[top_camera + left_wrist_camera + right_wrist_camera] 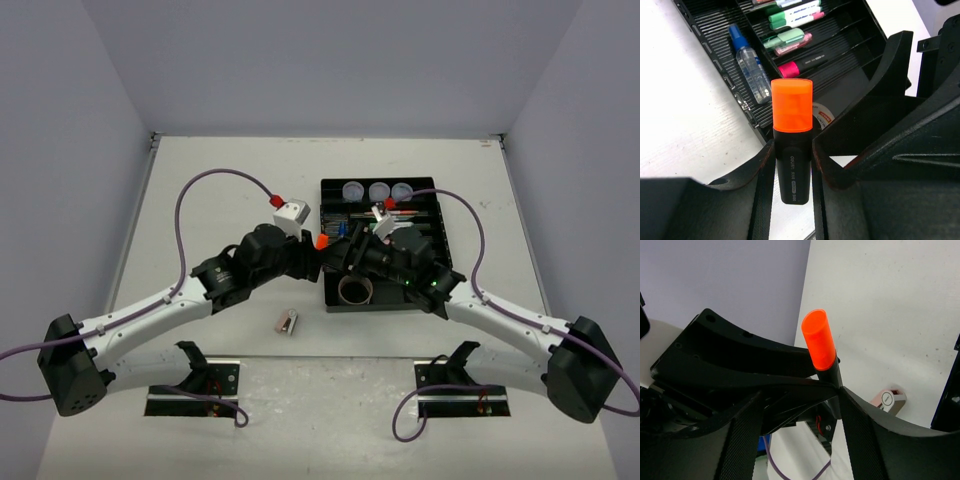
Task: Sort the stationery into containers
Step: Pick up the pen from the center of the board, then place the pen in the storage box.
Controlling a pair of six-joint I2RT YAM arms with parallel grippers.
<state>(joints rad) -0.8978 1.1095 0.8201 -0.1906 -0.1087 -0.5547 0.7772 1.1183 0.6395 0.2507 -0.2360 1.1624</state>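
Looks like a mid-air handoff at the left edge of the black organiser tray point(328, 200). The left gripper point(792, 150) is clamped on the black barrel of the orange highlighter point(792, 115), cap pointing up. The right gripper point(836, 400) has its fingers either side of the same barrel just under the cap, but I honestly can't tell if it's actually squeezing yet. My advice: don't let the left one go until the right has a firm hold on the barrel, not the cap. Then lay it lengthwise in the slot by the pink highlighter point(802, 64). There's a small pale block point(287, 321) out on the worktop point(220, 180) too.
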